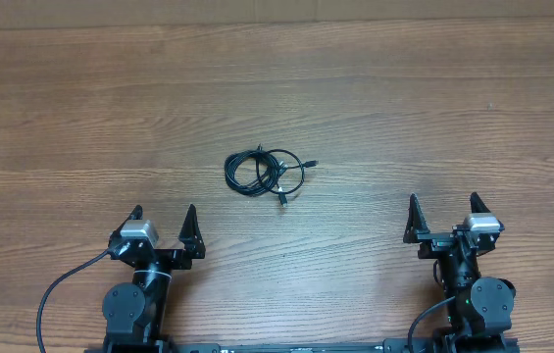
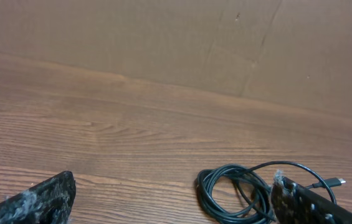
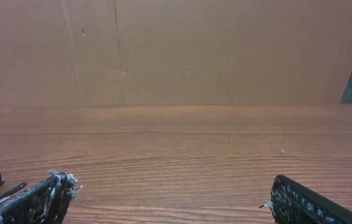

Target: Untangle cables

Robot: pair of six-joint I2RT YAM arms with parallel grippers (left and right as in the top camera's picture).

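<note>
Beyond the left gripper [image 1: 165,210] and right gripper [image 1: 443,200], both wide, cables [image 1: 264,170] lie tangled.

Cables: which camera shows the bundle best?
Overhead: the whole coil of cables lies in plain view on the table, plug ends visible. Left wrist shows most of it, low right, partly behind a finger. Right wrist catches only a sliver at its lower-left edge.

Matt wood-grain table [image 1: 375,108]; glossy black rubbery cables [image 1: 262,172].

cables [image 1: 265,172] | thin black cords | tangled coiled bundle | flat, mid-table, plug ends out
</note>
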